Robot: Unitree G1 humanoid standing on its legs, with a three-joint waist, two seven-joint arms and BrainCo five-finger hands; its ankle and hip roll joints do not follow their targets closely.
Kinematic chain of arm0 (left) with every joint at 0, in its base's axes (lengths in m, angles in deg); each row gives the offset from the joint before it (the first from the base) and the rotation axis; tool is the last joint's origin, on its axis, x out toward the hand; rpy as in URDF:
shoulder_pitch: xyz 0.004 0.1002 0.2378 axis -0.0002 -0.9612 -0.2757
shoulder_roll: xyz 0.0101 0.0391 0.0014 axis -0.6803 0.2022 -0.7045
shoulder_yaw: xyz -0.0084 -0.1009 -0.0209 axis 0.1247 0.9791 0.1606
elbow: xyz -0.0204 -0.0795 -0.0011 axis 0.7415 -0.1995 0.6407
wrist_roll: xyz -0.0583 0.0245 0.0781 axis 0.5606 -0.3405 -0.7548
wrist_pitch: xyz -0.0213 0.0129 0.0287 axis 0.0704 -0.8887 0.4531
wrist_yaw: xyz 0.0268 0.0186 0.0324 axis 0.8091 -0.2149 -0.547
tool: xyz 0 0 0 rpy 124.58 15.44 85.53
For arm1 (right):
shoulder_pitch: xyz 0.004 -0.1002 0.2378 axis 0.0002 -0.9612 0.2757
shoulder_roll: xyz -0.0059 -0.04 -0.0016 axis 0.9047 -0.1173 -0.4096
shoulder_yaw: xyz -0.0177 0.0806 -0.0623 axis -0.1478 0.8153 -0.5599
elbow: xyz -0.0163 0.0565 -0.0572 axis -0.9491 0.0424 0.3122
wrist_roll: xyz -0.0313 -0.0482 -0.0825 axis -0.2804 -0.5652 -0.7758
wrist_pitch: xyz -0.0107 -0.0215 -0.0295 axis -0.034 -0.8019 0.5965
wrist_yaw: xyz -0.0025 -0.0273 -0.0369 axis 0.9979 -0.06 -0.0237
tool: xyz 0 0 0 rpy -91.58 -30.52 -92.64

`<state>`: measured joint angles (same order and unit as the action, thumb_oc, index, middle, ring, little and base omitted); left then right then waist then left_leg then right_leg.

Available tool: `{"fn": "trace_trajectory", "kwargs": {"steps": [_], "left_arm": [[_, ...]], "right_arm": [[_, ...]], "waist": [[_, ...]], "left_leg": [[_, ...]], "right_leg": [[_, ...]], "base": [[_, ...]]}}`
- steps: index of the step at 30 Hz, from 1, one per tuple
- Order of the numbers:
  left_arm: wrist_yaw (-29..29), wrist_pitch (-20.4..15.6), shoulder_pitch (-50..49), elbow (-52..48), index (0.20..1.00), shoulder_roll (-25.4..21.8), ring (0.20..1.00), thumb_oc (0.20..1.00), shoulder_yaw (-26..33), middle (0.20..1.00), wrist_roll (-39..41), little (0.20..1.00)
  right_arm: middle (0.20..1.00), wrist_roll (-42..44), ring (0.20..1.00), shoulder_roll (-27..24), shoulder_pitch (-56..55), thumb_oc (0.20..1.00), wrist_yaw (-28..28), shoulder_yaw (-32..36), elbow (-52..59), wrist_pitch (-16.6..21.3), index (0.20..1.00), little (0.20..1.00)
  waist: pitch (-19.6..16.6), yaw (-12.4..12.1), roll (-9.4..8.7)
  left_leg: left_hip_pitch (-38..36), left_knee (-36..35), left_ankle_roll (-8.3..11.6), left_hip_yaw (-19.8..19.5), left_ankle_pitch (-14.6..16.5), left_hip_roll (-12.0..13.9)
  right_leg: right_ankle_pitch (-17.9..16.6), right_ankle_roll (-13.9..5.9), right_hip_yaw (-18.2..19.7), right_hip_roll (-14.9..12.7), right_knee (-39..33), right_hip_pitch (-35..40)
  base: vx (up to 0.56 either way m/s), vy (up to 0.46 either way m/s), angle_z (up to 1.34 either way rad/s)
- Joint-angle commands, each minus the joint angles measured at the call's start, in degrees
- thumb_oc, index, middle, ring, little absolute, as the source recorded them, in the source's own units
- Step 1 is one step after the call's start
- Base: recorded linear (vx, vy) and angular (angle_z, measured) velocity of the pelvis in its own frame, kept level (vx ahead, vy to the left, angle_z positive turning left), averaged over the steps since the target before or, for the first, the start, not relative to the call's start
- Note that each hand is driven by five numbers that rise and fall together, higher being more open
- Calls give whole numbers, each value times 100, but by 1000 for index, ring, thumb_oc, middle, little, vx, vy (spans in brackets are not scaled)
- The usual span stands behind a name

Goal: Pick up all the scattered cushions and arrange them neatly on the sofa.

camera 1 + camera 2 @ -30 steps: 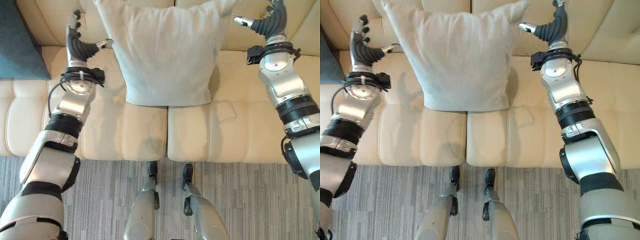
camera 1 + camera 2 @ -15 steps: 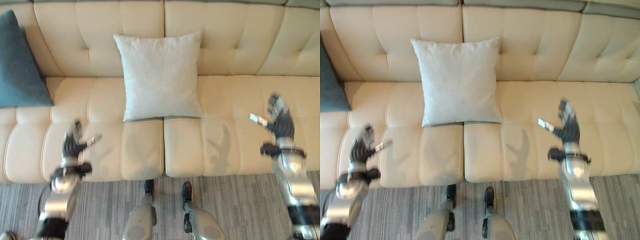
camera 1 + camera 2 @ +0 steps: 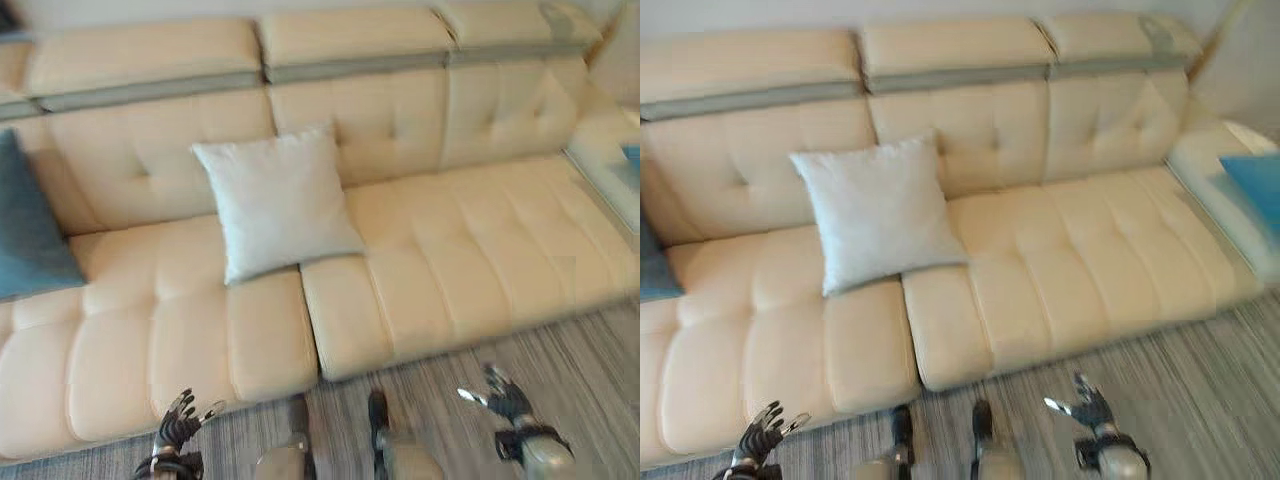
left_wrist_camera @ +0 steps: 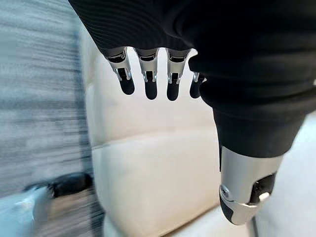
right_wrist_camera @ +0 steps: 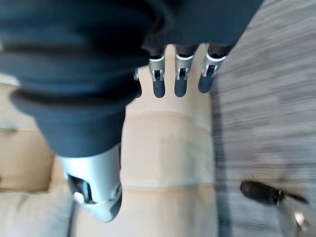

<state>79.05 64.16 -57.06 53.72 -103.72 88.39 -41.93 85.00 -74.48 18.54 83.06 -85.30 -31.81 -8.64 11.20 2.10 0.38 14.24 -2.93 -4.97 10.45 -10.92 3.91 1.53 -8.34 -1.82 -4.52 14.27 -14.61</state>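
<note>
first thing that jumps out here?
The light grey cushion propped upright against the backrest of the cream sofa, near the middle seam. A teal cushion leans at the sofa's left end. Both hands are low and empty with fingers open, left hand and right hand.

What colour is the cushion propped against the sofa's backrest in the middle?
Pale grey, plain with no pattern: the cushion shows best in the left eye view, leaning on the cream sofa.

Cream tufted sofa (image 3: 430, 250) stands on grey striped carpet (image 3: 1230, 400).

Matt cloth cushion (image 3: 277, 203) (woven) on smooth leather sofa (image 3: 440, 255).
</note>
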Motion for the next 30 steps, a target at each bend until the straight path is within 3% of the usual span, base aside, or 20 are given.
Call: {"fn": "trace_trajectory", "kwargs": {"steps": [1,2,8,10,11,12,14,16,23,27,29,30], "left_arm": [[204,-185,-88,-47,1000,-545,1000,1000,8,1000,-304,1000],[184,-192,-21,-71,1000,-478,1000,1000,-68,1000,-279,1000],[281,-152,81,-26,1000,-238,1000,1000,-231,1000,-206,1000],[198,-171,178,-56,1000,-170,1000,1000,-418,1000,-296,1000],[114,-163,137,-100,1000,-166,1000,1000,-462,1000,-295,1000],[114,-163,137,-100,1000,-166,1000,1000,-462,1000,-295,1000],[85,-169,119,-138,1000,-135,1000,1000,-478,1000,-238,1000],[85,-122,86,-126,1000,-70,1000,1000,-539,1000,-217,1000],[-54,36,125,57,1000,-101,1000,1000,-807,1000,-484,1000],[-62,74,197,-65,1000,-150,1000,1000,-926,1000,-573,1000],[-31,67,233,-126,1000,-162,1000,1000,-959,1000,-578,1000],[-10,67,245,-214,1000,-183,1000,1000,-947,1000,-547,1000]], "right_arm": [[1000,-57,1000,-84,66,1000,-218,20,234,155,1000,1000],[1000,-25,1000,-101,120,1000,-271,8,214,134,1000,1000],[1000,168,1000,-117,214,1000,-412,91,205,79,1000,1000],[1000,258,1000,-181,228,1000,-451,153,214,72,1000,1000],[1000,240,1000,-189,158,1000,-410,157,269,56,1000,1000],[1000,239,1000,-189,158,1000,-410,158,270,55,1000,1000],[1000,222,1000,-212,127,1000,-380,166,323,63,1000,1000],[1000,203,1000,-172,67,1000,-409,213,230,42,1000,1000],[1000,572,1000,25,13,1000,-464,401,31,23,1000,1000],[1000,663,1000,120,217,1000,-535,331,63,23,1000,1000],[1000,674,1000,167,249,1000,-604,319,129,44,1000,1000],[1000,650,1000,198,274,1000,-627,296,177,40,1000,1000]], "waist": [[12,-287,-234],[-46,-409,-278],[-26,-310,-145],[105,-161,-151],[57,-61,-207],[46,-61,-202],[37,4,-266],[-70,80,-215],[-291,358,-211],[-250,389,-264],[-232,395,-286],[-212,339,-272]], "left_leg": [[-298,-98,667,6,486,27],[-145,-112,790,-22,349,61],[152,-104,1025,56,29,164],[83,386,969,-161,507,-47],[-76,713,901,-359,944,-192],[-57,716,901,-361,937,-187],[-313,1046,887,-753,1340,-376],[-561,787,843,-1004,1377,-436],[-937,311,685,-713,1355,-429],[-1147,183,583,-129,1394,-319],[-1252,99,581,238,1372,-219],[-1296,57,592,414,1356,-139]], "right_leg": [[230,10,128,89,723,741],[684,192,-67,173,-72,1114],[654,420,-5,441,-888,1317],[451,401,-83,300,-957,1180],[282,375,-61,172,-1060,1091],[268,377,-63,178,-1068,1077],[88,339,67,116,-1156,964],[-5,310,187,190,-1294,928],[-184,218,516,290,-1315,794],[-260,97,730,395,-1078,585],[-313,34,528,360,-995,472],[-307,41,103,266,-891,380]], "base": [[-235,-279,13],[-151,-229,12],[-203,-147,34],[-393,-9,25],[-244,15,22],[-177,30,8],[-144,54,-33],[-66,75,-66],[-28,94,-47],[-39,41,-108],[-55,-52,-166],[0,-156,-175]]}}
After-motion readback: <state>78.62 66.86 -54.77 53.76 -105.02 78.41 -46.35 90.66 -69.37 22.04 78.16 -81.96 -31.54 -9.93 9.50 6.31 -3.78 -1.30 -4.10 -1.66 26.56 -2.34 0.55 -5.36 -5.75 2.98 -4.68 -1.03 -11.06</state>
